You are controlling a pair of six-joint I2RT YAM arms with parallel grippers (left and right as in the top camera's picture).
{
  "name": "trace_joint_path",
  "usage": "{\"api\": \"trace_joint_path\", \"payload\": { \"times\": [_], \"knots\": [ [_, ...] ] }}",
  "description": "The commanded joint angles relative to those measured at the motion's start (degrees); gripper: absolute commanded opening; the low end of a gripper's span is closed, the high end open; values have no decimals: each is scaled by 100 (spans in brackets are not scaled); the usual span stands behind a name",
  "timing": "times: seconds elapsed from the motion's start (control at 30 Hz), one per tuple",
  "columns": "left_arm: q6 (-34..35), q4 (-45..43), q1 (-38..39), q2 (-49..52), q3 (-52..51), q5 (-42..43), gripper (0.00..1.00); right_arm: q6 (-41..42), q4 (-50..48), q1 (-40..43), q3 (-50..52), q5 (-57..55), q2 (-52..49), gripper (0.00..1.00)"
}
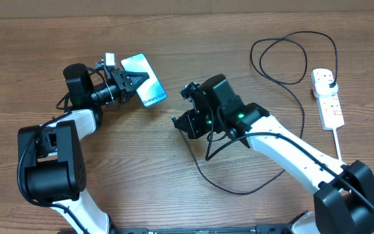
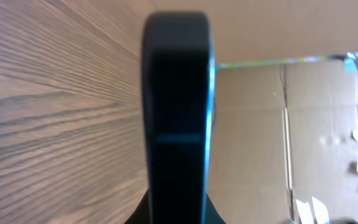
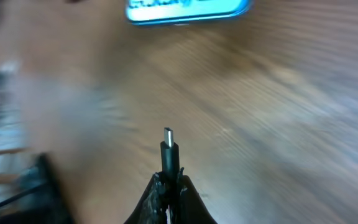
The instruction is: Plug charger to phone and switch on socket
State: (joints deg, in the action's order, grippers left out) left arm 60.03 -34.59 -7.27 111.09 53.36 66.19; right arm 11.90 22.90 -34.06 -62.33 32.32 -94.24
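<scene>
The left gripper point(image 1: 132, 80) is closed on the middle of the phone point(image 1: 149, 88), seen plainly from overhead. Its own wrist view gives only the phone's dark edge running straight out from the jaws. The right gripper point(image 3: 168, 186) is pinched shut on the charger point(image 3: 169, 149), whose metal tip stands just ahead of the fingertips with the blurred blue screen further ahead and apart. Only the overhead view shows the cable trailing behind this claw to the socket point(image 1: 328, 104), well apart.
</scene>
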Motion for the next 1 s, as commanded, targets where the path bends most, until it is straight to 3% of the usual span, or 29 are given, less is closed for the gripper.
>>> {"api": "trace_joint_path", "payload": {
  "times": [0.0,0.3,0.97],
  "knots": [
    [297,-317,-15,2,114,708,4,291,-306,236,389,1563,-15,4],
    [1572,-1547,328,2,114,883,4,1375,-2000,457,1156,2444,-15,4],
    [1606,-1587,625,2,114,1034,4,2031,-2883,767,1182,2288,-17,4]
  ]
}}
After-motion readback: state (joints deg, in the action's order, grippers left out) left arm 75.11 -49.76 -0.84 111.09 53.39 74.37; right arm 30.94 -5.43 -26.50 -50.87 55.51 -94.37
